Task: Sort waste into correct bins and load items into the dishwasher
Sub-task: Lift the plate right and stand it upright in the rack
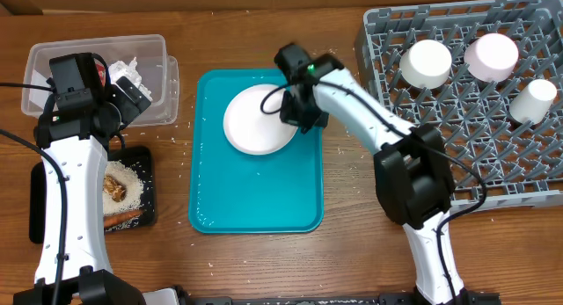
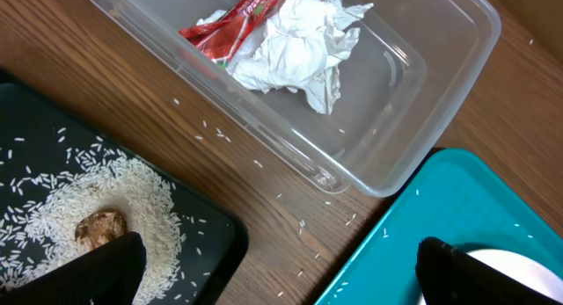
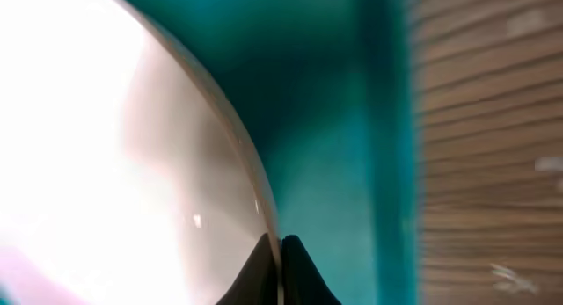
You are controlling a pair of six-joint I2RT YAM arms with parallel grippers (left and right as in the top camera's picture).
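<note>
A white plate (image 1: 255, 120) lies on the teal tray (image 1: 255, 195). My right gripper (image 1: 297, 112) is shut on the plate's right rim; in the right wrist view the two fingertips (image 3: 279, 261) pinch the thin rim of the plate (image 3: 106, 147). My left gripper (image 1: 123, 101) is open and empty, hovering between the clear waste bin (image 1: 154, 63) and the black food tray (image 1: 141, 169). In the left wrist view its fingers (image 2: 281, 274) straddle bare wood. The bin (image 2: 405, 103) holds crumpled tissue (image 2: 295, 50) and a red wrapper (image 2: 233, 19).
The grey dishwasher rack (image 1: 493, 164) at right holds two white cups (image 1: 427, 63) (image 1: 534, 100) and a pink one (image 1: 491, 56). The black tray holds rice (image 2: 97, 195) and food scraps (image 1: 114, 189). Rice grains are scattered on the table.
</note>
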